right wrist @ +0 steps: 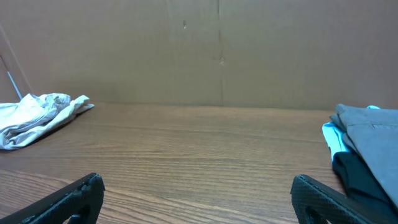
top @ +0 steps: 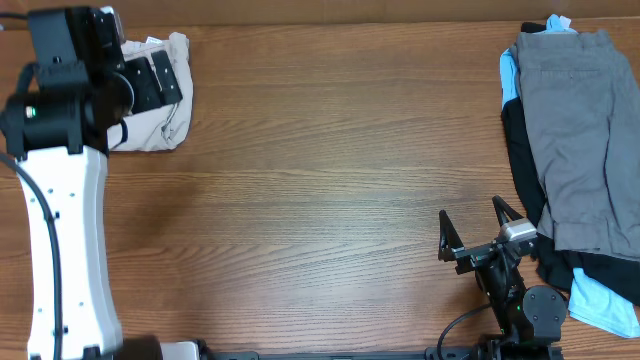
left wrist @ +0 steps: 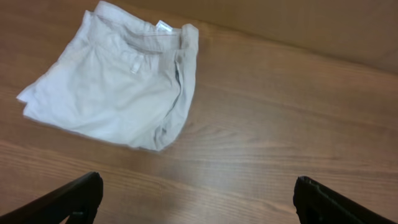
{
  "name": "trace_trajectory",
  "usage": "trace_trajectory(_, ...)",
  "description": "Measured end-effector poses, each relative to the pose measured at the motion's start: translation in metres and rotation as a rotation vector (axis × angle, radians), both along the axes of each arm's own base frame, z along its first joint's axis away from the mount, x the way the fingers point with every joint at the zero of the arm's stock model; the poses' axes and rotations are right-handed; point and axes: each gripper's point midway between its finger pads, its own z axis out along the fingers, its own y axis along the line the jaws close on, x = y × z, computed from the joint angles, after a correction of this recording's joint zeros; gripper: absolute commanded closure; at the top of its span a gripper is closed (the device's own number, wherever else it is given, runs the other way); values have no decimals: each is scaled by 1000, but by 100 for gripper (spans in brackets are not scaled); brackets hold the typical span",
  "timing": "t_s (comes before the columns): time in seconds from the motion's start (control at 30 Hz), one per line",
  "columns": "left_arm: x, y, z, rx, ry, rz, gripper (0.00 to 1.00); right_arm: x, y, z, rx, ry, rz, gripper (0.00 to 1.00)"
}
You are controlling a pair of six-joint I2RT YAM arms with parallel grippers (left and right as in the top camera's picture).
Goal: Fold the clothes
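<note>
The pale beige shorts (top: 160, 115) lie folded at the table's far left, partly hidden under my left arm; the left wrist view shows them as a compact fold (left wrist: 118, 87), waistband on the far side. My left gripper (top: 152, 80) hovers above them, open and empty (left wrist: 199, 199). At the far right, grey shorts (top: 580, 130) lie on top of a black garment (top: 520, 170) and a light-blue one (top: 600, 305). My right gripper (top: 475, 235) is open and empty (right wrist: 199, 199), low near the front edge, left of that pile (right wrist: 370, 134).
The wooden table (top: 330, 170) spans the view. A brown cardboard wall (right wrist: 217, 50) stands along the far edge. The beige shorts also show at the far left of the right wrist view (right wrist: 37, 115).
</note>
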Motion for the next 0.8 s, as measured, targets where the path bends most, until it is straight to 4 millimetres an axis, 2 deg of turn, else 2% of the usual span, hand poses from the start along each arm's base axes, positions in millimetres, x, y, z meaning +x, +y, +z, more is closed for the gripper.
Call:
trace_trajectory(0.1,-8,-1,0,17,-117,1,0,0,0,0,-1,1,0,0)
trace_trajectory(0.2,-25,-5,-14,23,-244,-10,0,0,0,0,0,2,0,0)
trace_trajectory(0.27,-38,-10,-31,22,-319,-23,0,0,0,-1,0,2,0,0)
trace_trajectory(0.43,-88,-18,-101,26,-421,-36,0,0,0,-1,-1,3,0,0)
trace_trajectory(0.5,-106,-21,-120,32,-474,-41,0,0,0,-1,-1,2,0,0)
trace_trajectory(0.6,-128,-24,-137,41,-542,-42,0,0,0,-1,-1,2,0,0)
trace_trajectory(0.8,-144,-26,-149,53,-626,-43,0,0,0,0,0,2,0,0)
